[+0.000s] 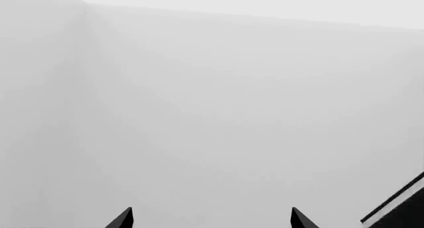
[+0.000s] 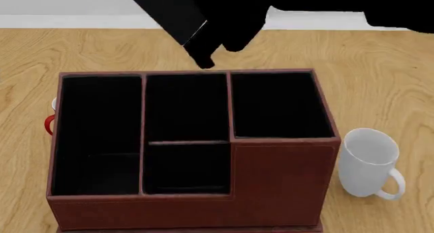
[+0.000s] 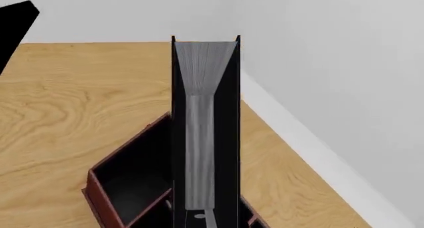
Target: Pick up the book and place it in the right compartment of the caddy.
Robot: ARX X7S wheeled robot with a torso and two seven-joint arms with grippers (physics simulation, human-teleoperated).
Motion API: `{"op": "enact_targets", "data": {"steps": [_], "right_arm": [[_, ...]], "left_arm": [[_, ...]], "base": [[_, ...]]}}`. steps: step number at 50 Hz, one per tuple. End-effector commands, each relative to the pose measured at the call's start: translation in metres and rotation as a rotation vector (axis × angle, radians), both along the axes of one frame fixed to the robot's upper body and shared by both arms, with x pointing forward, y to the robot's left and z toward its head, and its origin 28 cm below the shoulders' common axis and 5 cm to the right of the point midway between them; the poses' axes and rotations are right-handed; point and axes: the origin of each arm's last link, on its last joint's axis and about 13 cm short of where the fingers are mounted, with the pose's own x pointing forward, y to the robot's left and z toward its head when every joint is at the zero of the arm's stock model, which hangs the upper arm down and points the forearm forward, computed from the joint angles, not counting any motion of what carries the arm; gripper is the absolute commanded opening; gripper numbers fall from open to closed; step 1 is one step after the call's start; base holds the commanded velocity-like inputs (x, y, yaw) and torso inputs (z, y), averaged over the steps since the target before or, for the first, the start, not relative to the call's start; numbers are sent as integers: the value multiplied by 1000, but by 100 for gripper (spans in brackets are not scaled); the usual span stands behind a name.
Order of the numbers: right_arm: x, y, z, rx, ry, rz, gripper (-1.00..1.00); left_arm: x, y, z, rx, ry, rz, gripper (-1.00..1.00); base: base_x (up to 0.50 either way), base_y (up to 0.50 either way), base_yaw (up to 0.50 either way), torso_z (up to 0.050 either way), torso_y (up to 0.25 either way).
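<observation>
The left gripper (image 1: 212, 222) stood open, its two dark fingertips (image 1: 122, 219) spread well apart with nothing between them. The right arm (image 2: 400, 9) reached in as a black mass across the top of the head view. It ended in the right gripper (image 2: 227, 37), which was closed on the book (image 3: 205, 138). The book stood straight out ahead of the wrist, page edges toward the camera. The fingers could not be told from the black covers.

Even flat light, sharp renders, faint shadows
</observation>
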Motion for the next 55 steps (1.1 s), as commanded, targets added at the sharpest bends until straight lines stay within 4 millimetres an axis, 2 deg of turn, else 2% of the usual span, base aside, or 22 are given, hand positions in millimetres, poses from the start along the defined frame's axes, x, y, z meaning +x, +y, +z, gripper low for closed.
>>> {"op": "enact_targets", "data": {"steps": [1, 3, 7, 16, 22, 36, 55], "right_arm": [[21, -11, 72, 2, -111, -131, -100], [24, -13, 85, 9, -114, -145, -100], [34, -19, 96, -50, -92, -195, -100], [53, -28, 97, -200, -25, -267, -100], [63, -38, 80, -332, 77, -321, -100], [72, -49, 61, -378, 144, -408, -100], [102, -35, 10, -417, 251, -338, -100]], "left_arm": [[-1, -1, 1, -5, -1, -1, 100], [-2, -1, 2, -7, -6, 1, 100], [-1, -1, 3, -8, -13, -2, 100], [-1, -2, 4, -11, -18, -12, 100], [0, -3, 2, -15, -14, -16, 100], [2, -1, 0, -26, -14, -14, 100], [-2, 1, 1, -20, -19, 7, 100]], "base": [[0, 0, 0, 0, 0], [0, 0, 0, 0, 5], [0, 0, 0, 0, 0], [0, 0, 0, 0, 0], [0, 0, 0, 3, 2], [0, 0, 0, 0, 1], [0, 0, 0, 0, 1]]}}
